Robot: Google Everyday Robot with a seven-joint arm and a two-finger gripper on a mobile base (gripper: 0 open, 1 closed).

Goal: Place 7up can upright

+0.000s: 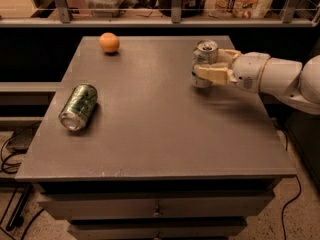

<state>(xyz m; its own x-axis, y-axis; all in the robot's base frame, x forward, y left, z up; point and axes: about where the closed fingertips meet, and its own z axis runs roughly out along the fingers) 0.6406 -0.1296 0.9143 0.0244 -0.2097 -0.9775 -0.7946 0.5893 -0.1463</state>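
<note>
At the upper right of the table [160, 129], the 7up can [205, 52] is upright. The gripper [209, 64] has its jaws open around the can's sides.

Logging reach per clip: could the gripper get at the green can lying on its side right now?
Probably not yet. The gripper, at the right rear of the table, is opening around the upright 7up can. Nothing stands between it and the green can, near the left edge.

Cream blocky hand [204, 64], upper right; seemingly smooth white rounded arm [280, 76].
</note>
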